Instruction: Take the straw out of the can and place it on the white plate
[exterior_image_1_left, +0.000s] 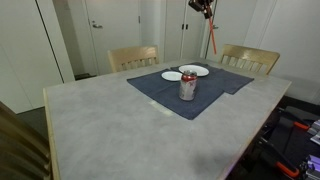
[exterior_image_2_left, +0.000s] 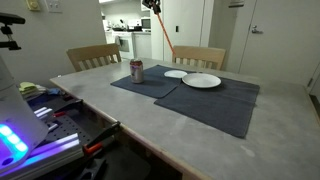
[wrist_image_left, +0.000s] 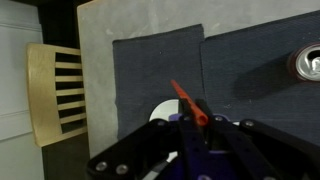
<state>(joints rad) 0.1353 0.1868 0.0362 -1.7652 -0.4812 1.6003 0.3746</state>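
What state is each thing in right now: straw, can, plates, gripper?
Thin red drinking straw: in the air, gripped at its top.
Silvery metal drink can: upright on the dark mat, no straw in it.
Two round white plates: empty.
Gripper: shut on the straw.

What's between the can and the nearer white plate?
Nothing but bare dark placemat; the stretch from the can to the small plate shows clearly in an exterior view.

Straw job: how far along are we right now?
Done: the straw is out of the can, which stands on the dark mat. In hand: the gripper holds it high above the table. Left: lower it onto a white plate.
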